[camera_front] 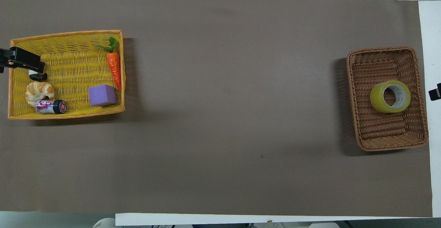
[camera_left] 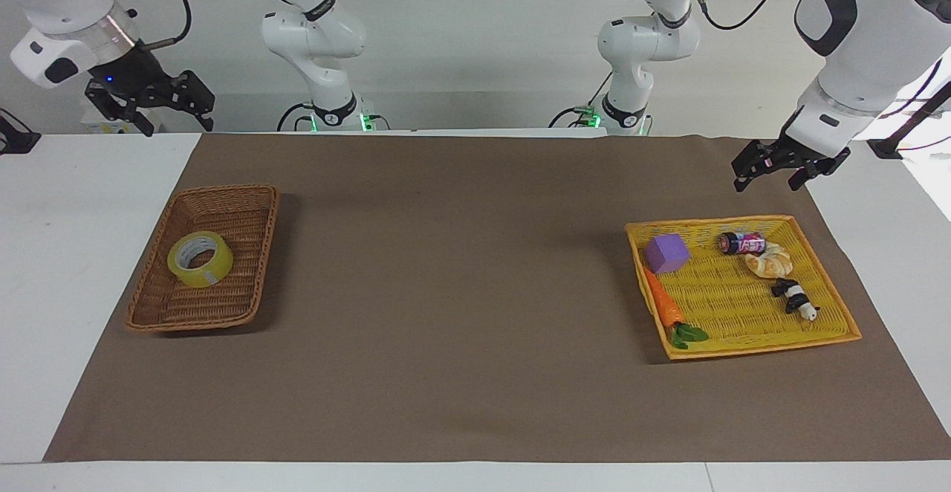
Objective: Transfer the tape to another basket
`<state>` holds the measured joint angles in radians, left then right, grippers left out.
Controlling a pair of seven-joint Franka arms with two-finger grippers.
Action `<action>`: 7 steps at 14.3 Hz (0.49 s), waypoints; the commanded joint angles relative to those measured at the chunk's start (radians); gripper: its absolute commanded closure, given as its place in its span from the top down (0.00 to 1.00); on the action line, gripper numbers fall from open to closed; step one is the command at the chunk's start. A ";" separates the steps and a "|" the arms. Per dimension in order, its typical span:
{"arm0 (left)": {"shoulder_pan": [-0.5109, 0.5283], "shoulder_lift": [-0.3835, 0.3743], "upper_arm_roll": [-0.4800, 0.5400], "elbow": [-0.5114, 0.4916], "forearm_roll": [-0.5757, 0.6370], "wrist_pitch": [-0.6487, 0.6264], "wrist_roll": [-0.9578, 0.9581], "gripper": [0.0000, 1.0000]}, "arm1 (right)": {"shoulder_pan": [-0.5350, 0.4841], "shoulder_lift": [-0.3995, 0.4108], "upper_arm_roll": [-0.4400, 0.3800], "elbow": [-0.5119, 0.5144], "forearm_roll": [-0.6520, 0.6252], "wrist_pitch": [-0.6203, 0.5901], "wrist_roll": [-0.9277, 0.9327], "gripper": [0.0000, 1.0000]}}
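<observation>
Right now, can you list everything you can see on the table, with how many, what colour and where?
translucent yellow ring-shaped tape roll: one, yellow, lying in the brown basket.
brown woven wicker basket: one, brown, right arm's end.
shallow yellow woven tray basket: one, yellow, left arm's end.
purple foam cube: one, in the tray.
orange toy carrot: one, green-topped, in the tray.
small dark can: one, in the tray.
croissant: one, tan, beside the can.
black-and-white panda figure: one, in the tray.
brown table mat: one.
right gripper: open, raised.
left gripper: open, raised.
</observation>
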<state>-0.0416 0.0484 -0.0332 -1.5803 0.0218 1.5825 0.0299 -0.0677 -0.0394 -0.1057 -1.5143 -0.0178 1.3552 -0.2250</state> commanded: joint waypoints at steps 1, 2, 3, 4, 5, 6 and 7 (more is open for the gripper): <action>-0.001 -0.025 0.004 -0.026 0.018 -0.007 -0.010 1.00 | -0.015 0.027 0.003 0.060 -0.010 -0.034 0.016 1.00; -0.001 -0.025 0.004 -0.027 0.018 -0.006 -0.010 1.00 | -0.004 0.030 0.003 0.060 -0.023 -0.028 0.016 1.00; -0.001 -0.025 0.004 -0.026 0.018 -0.007 -0.010 1.00 | 0.006 0.027 0.000 0.060 -0.024 -0.028 0.018 1.00; -0.001 -0.025 0.004 -0.026 0.018 -0.007 -0.010 1.00 | 0.032 0.019 -0.014 0.051 -0.024 -0.027 0.029 1.00; -0.001 -0.025 0.006 -0.026 0.018 -0.007 -0.010 1.00 | 0.042 0.016 -0.035 0.051 -0.022 -0.027 0.045 1.00; -0.001 -0.025 0.004 -0.026 0.018 -0.007 -0.010 1.00 | 0.046 0.016 -0.043 0.051 -0.022 -0.025 0.049 1.00; -0.001 -0.025 0.004 -0.026 0.018 -0.007 -0.010 1.00 | 0.048 0.018 -0.045 0.051 -0.022 -0.025 0.049 1.00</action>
<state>-0.0413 0.0484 -0.0311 -1.5806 0.0220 1.5815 0.0300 -0.0385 -0.0309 -0.1279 -1.4846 -0.0245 1.3462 -0.1928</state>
